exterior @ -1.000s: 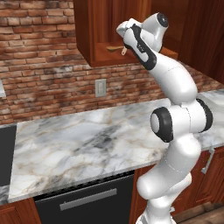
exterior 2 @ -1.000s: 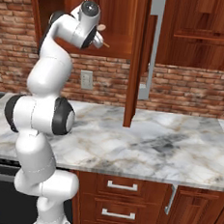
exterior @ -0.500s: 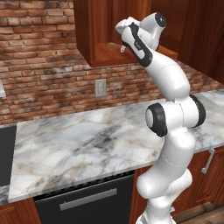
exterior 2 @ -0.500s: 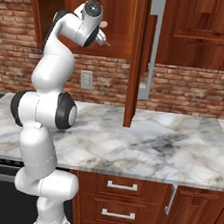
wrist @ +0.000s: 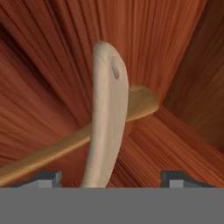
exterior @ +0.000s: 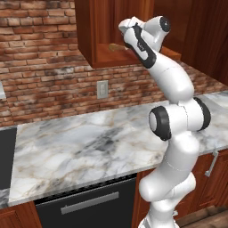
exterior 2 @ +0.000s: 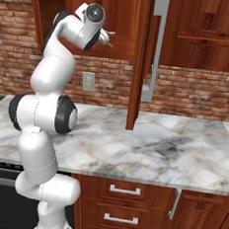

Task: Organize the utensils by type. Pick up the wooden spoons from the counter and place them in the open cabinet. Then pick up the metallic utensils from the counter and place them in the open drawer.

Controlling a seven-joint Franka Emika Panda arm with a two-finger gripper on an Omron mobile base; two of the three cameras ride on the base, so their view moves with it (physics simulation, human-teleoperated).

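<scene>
Inside the open cabinet (exterior: 104,53), the tool (wrist: 110,178) stands with jaws wide, holding nothing. The pale tan spoon (wrist: 106,118) lies across the darker wooden spoon (wrist: 70,142) on the shelf. Both wooden spoons look stowed; I judge the metal spoon comes next, after backing the arm out.

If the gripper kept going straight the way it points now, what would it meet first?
Most likely the pale tan spoon, lying between the open fingers of the gripper. It crosses over a browner wooden spoon on the cabinet floor. Depth is hard to judge.
</scene>
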